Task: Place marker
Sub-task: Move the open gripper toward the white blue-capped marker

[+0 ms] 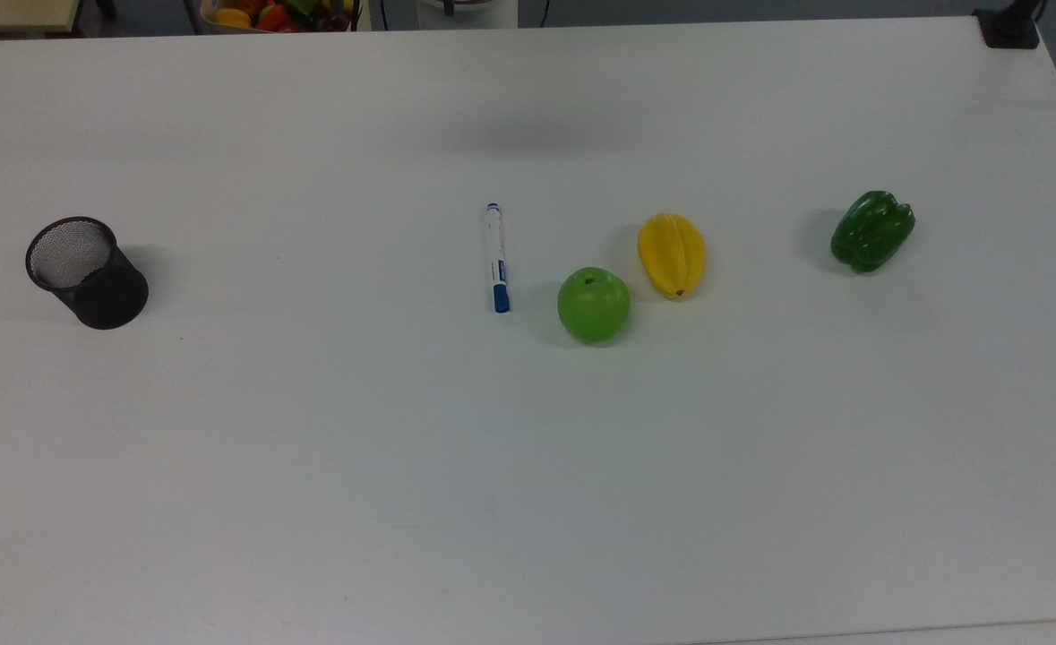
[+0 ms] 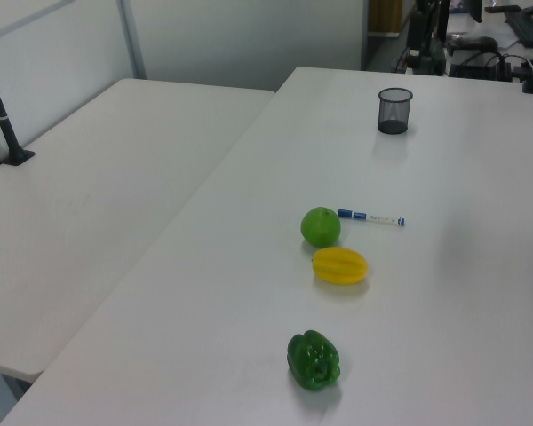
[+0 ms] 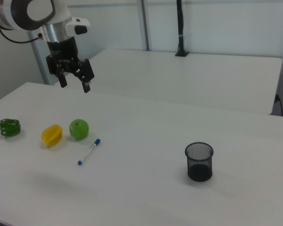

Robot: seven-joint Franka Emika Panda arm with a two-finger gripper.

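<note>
The marker [image 1: 496, 257], white with a blue cap, lies flat on the white table [image 1: 528, 466] just left of a green apple [image 1: 593, 305] in the top view. It also shows beside the apple in the left view as the marker [image 2: 370, 216] and in the right view as the marker [image 3: 88, 152]. My gripper [image 3: 75, 85] hangs open and empty well above the table in the right view, up and to the left of the marker, touching nothing.
A black mesh pen cup [image 1: 86, 272] stands upright at the top view's far left. A yellow starfruit [image 1: 672, 255] and a green bell pepper [image 1: 871, 230] lie right of the apple. A second table [image 2: 80, 195] adjoins in the left view.
</note>
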